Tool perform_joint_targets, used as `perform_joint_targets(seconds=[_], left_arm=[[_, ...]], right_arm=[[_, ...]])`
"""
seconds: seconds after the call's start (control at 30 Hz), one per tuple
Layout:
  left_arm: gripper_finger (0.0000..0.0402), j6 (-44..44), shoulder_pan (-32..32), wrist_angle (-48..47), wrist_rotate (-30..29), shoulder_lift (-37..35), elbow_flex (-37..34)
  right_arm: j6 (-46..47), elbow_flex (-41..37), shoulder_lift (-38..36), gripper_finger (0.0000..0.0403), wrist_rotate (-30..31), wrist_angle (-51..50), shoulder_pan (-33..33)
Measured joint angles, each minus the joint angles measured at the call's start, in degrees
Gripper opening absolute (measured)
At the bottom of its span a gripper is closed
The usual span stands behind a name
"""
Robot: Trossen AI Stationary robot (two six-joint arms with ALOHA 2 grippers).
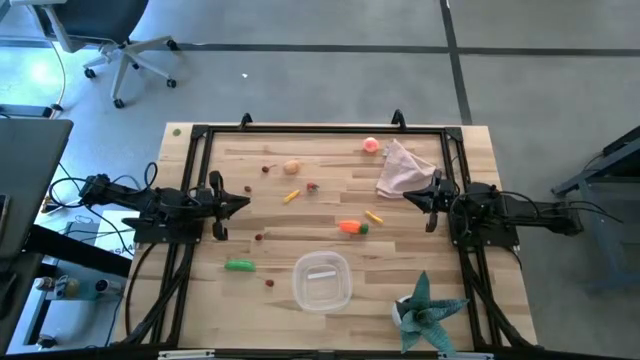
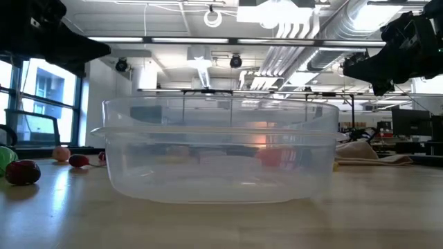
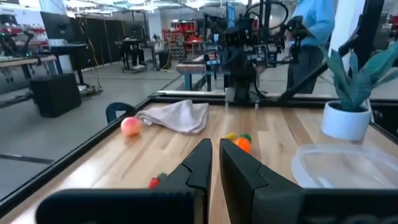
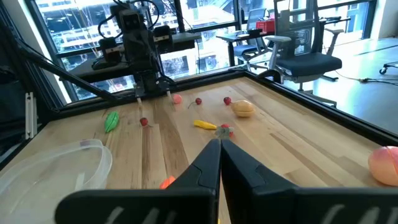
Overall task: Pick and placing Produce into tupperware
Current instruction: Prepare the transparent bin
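Left hand is sitting clenched and empty at 9 o'clock on the bench, fingers pressed nearly together. Right hand is sitting clenched and empty at 3 o'clock, just beside the pink cloth.

Clear tupperware is resting at 6 o'clock, holding no produce. Orange carrot is lying at bench centre, a yellow stick just beside it toward 2 o'clock. Second yellow stick and tan ball are lying toward 11 o'clock. Pink ball is sitting at 1 o'clock, near the cloth. Green pod is lying at 7 o'clock, well apart from the container. Tiny red berries are scattered across the left half. Teal spiky potted plant is standing at 5 o'clock.
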Motion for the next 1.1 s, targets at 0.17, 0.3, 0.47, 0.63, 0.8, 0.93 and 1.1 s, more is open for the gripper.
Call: perform_joint_targets(seconds=[0.17,0.3,0.47,0.63,0.8,0.93,1.1], left_arm=[[0.0021,0.13,0.01,0.21,-0.1,0.0,0.0],[0.0021,1.05,0.01,0.4,-0.12,0.0,0.0],[0.0021,0.59,0.01,0.42,-0.12,0.0,0.0],[0.0021,-3.38,0.01,0.15,-0.12,0.0,0.0],[0.0021,-3.91,0.01,0.09,-0.12,0.0,0.0],[0.0021,-3.87,-0.01,0.11,-0.12,0.0,0.0],[0.0021,-0.9,0.01,3.08,-0.64,0.0,0.0]], right_arm=[[0.01,-0.02,0.0,0.0002,0.01,0.0,0.02],[0.02,-0.02,0.0,0.0002,0.01,0.46,0.0],[6.2,-0.01,0.0,0.0002,0.02,1.68,0.01],[10.64,-0.02,0.0,0.0002,1.63,3.16,0.0],[10.52,-0.02,0.0,0.0002,1.65,5.44,0.02],[11.13,-0.02,0.0,0.0002,1.65,7.95,0.01],[13.05,-0.02,0.0,0.0002,1.58,17.62,0.0]])
